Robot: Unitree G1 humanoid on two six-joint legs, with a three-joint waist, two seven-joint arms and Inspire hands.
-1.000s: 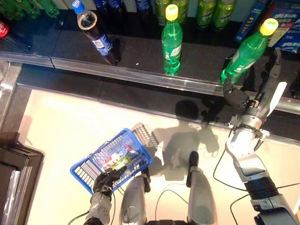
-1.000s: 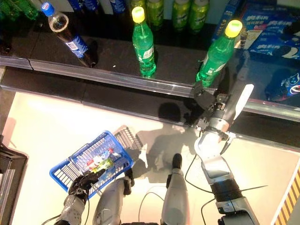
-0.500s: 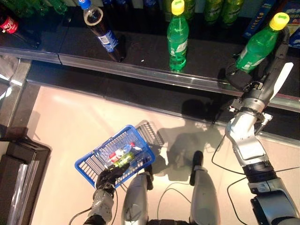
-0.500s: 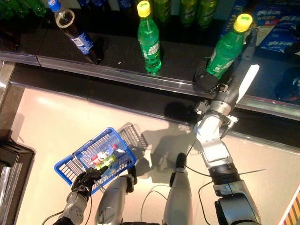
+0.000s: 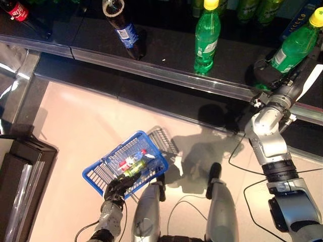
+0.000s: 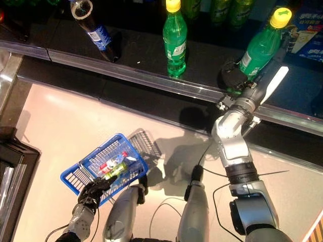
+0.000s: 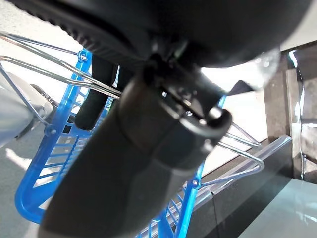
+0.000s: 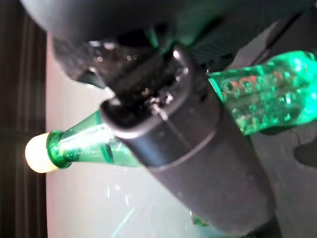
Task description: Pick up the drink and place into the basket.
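The right hand (image 6: 237,80) has closed in on the green bottle (image 6: 260,43) on the shelf (image 6: 141,50), fingers still open round it, ready to grip; the left hand (image 6: 91,192) still clamps the basket (image 6: 75,177) handle

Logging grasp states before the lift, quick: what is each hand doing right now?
Left hand: shut on the wire handle of the blue basket.
Right hand: open round the green bottle standing on the dark shelf.

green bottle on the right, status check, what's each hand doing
Right hand open round green bottle, bottle on shelf. Left hand gripping blue basket handle. Nothing in the way.
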